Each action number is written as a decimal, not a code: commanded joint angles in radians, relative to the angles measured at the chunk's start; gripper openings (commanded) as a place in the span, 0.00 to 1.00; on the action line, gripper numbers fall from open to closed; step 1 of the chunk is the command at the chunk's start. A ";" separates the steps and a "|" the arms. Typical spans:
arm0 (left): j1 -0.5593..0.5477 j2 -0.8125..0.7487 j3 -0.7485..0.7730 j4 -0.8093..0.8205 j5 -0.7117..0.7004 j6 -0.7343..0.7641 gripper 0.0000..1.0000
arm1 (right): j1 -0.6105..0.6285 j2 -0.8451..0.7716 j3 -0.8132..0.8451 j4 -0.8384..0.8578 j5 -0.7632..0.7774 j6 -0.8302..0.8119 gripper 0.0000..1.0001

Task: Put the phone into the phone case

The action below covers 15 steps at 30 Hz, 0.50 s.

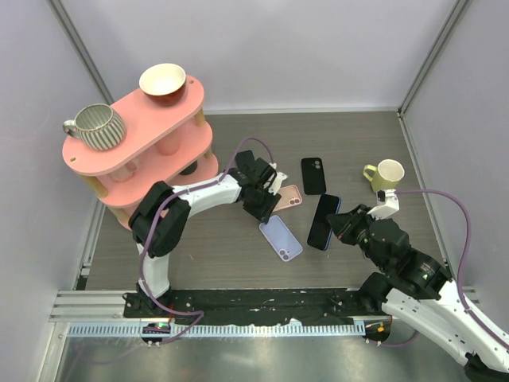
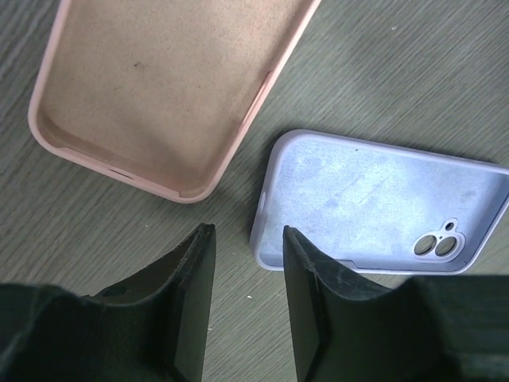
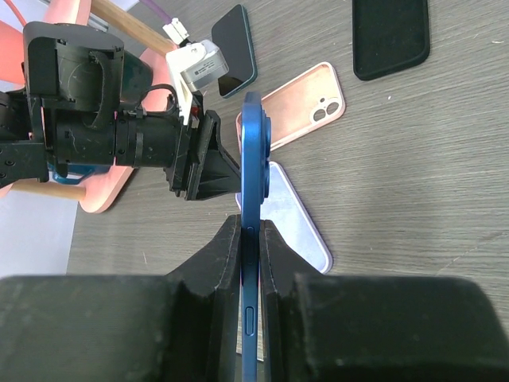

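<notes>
While the left gripper (image 2: 246,235) is hovering released by the lilac case (image 2: 374,203), the right gripper (image 3: 250,232) is clenching the phone (image 3: 253,151) by the middle of one long side, just beside that case. Judgement: lenses should be entering at the cutout (image 2: 436,245) first, left pinning case.

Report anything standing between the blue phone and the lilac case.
Nothing lies on the table between the blue phone, pinched on edge in the right pincer, and the lilac case. The open left pincer hovers by that case's corner and might crowd it.
</notes>
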 commanded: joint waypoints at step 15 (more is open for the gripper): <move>-0.010 -0.091 -0.202 0.010 0.006 -0.415 0.00 | -0.001 -0.009 0.003 0.084 0.000 0.040 0.01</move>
